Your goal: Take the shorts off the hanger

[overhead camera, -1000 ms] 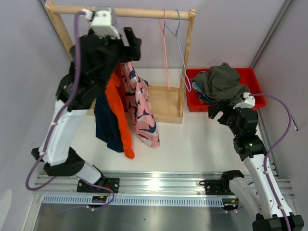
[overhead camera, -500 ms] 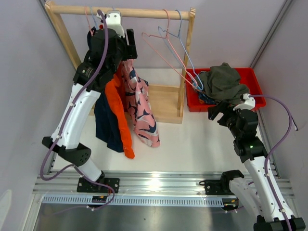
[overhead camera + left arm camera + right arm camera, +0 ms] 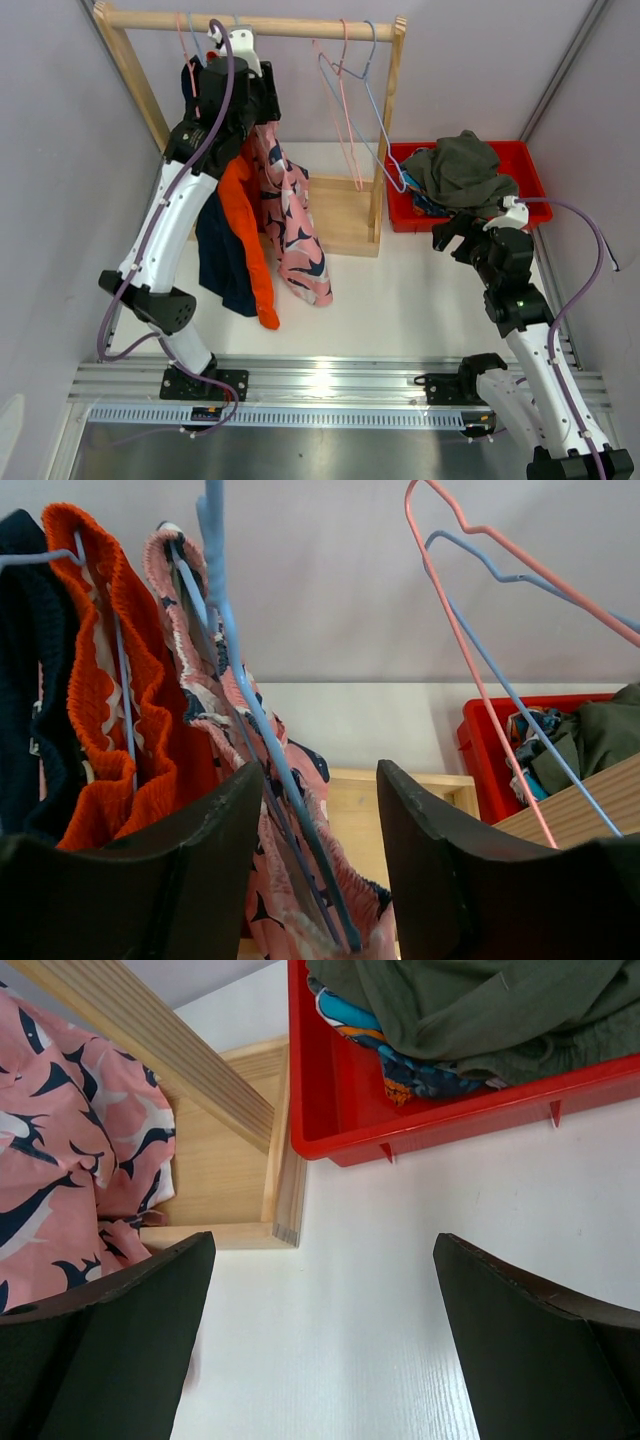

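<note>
Left fingers (image 3: 200,860) apart; pink shorts (image 3: 298,240) hang lengthwise down.

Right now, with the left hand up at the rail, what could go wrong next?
1. The open left hand straddles the blue hanger of the pink shorts; the orange shorts hang close beside, so closing may pinch them too.
2. Pulling toward the red bin could snag the empty pink hanger.
3. The olive shorts heap over its rim; another pair might slide out.

Soft cloth shorts (image 3: 292,215), wooden rack (image 3: 345,212), glossy plastic bin (image 3: 528,175)
</note>
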Controlling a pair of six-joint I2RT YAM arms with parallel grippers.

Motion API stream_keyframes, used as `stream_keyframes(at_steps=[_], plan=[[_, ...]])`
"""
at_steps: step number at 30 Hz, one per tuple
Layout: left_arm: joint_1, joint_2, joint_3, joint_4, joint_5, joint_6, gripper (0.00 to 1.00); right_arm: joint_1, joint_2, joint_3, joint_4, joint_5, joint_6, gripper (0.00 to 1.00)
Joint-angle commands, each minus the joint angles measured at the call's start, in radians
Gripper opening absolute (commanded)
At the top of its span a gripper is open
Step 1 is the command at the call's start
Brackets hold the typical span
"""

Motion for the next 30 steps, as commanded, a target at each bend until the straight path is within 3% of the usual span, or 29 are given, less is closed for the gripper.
stream_keyframes(at_steps=[1, 4, 5, 8, 15, 17, 21, 22, 27, 30], plan=[[0.015, 0.016, 0.01, 0.026, 0.032, -0.021, 0.53, 0.006, 0.002, 0.001, 0.018, 0.014, -0.016, 0.99], [0.018, 0.025, 0.011, 0.028, 0.035, -0.02, 0.43, 0.006, 0.004, 0.0, 0.021, 0.017, -0.015, 0.99], [0.02, 0.028, 0.011, 0.026, 0.031, -0.02, 0.25, 0.004, 0.004, -0.002, 0.025, 0.015, -0.015, 1.0], [0.02, 0.02, 0.022, 0.02, 0.015, -0.026, 0.0, 0.006, 0.007, -0.005, 0.033, 0.006, -0.01, 0.99], [0.018, -0.004, 0.079, -0.013, 0.027, -0.036, 0.0, 0.064, -0.001, 0.03, 0.105, -0.097, -0.014, 0.99], [0.014, -0.004, 0.154, -0.052, 0.055, -0.053, 0.0, 0.145, -0.001, 0.058, 0.157, -0.127, -0.018, 0.99], [-0.012, -0.041, 0.228, -0.063, 0.084, -0.081, 0.0, 0.385, 0.083, 0.241, 0.185, -0.045, -0.079, 0.99], [-0.023, -0.055, 0.228, -0.055, 0.098, -0.086, 0.0, 0.515, 0.106, 0.282, 0.176, -0.007, -0.103, 0.99], [-0.041, -0.092, 0.222, -0.049, 0.126, -0.125, 0.0, 0.907, 0.249, 0.487, 0.173, 0.344, -0.295, 0.99], [-0.044, -0.115, 0.182, -0.047, 0.136, -0.147, 0.0, 1.073, 0.333, 0.563, 0.223, 0.443, -0.347, 0.99]])
